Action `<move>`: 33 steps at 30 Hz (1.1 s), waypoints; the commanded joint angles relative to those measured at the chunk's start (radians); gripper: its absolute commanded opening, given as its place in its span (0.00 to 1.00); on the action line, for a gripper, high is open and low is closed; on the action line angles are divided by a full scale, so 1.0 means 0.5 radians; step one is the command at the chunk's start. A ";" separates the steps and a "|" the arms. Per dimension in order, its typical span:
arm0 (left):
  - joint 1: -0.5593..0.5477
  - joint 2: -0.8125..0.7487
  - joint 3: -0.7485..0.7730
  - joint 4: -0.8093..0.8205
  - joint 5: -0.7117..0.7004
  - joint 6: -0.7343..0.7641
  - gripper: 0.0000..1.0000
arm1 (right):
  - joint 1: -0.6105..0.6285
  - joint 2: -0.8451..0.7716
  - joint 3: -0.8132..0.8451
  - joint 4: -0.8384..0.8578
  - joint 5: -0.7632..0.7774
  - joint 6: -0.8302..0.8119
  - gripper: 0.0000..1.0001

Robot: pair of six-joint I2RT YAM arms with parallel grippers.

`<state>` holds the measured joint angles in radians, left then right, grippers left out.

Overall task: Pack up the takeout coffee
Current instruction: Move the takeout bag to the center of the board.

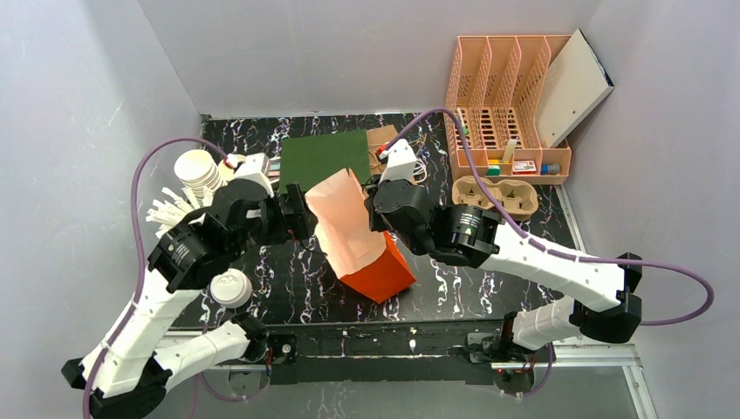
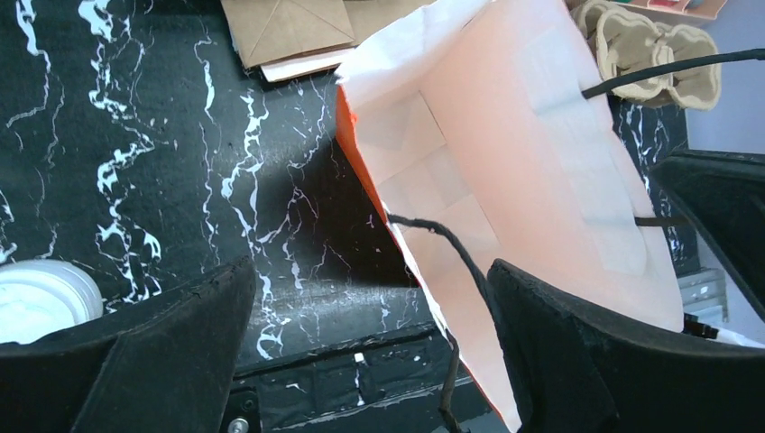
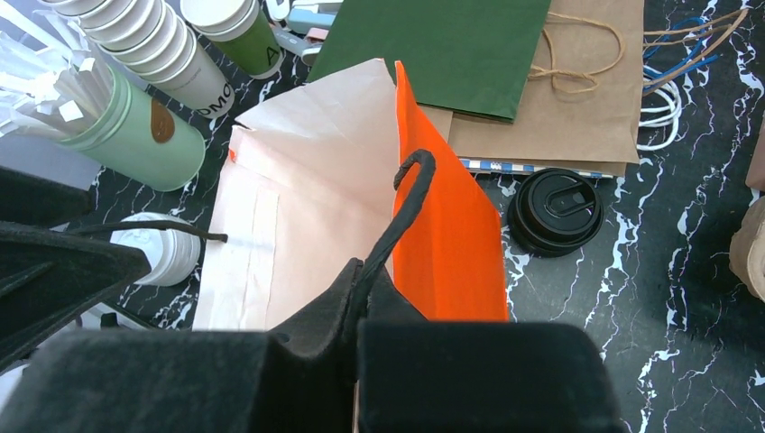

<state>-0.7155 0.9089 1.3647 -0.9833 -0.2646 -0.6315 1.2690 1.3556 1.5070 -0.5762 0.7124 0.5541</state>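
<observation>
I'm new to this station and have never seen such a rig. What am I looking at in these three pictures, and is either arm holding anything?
Two arms are bolted at the near edge of the table, each ending in a two-finger gripper. The wide picture comes from a fixed camera overhead. The other two come from wrist cameras, so the dark shapes at their bottom are that arm's own fingers. In the middle is an orange paper bag, tilted, mouth open. The right gripper is shut on its rim at the black cord handle. The left gripper is open at the opposite rim, gripping nothing. A small stack of loose black lids lies beside the bag. Nearby: a stack of white cups, a flat green bag, a cardboard cup carrier.
</observation>
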 commanded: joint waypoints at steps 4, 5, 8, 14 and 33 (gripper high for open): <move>0.010 -0.187 -0.171 0.087 -0.309 -0.464 0.98 | -0.019 -0.009 -0.026 0.076 0.051 0.009 0.08; 0.009 -0.201 -0.163 0.097 -0.319 -0.501 0.98 | -0.022 -0.008 -0.026 0.076 0.046 0.006 0.08; 0.008 -0.276 -0.147 0.202 -0.291 -0.476 0.98 | -0.030 -0.008 -0.032 0.083 0.040 0.003 0.09; 0.010 -0.176 -0.111 0.162 0.008 -0.392 0.87 | -0.039 -0.011 -0.047 0.102 0.027 0.002 0.11; 0.010 -0.025 0.184 0.324 0.102 -0.055 0.00 | -0.068 -0.016 0.057 -0.155 0.039 0.005 0.63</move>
<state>-0.7155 0.8818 1.3666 -0.8230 -0.2020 -0.7216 1.2434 1.3567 1.4731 -0.5900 0.7048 0.5503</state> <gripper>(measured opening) 0.019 0.567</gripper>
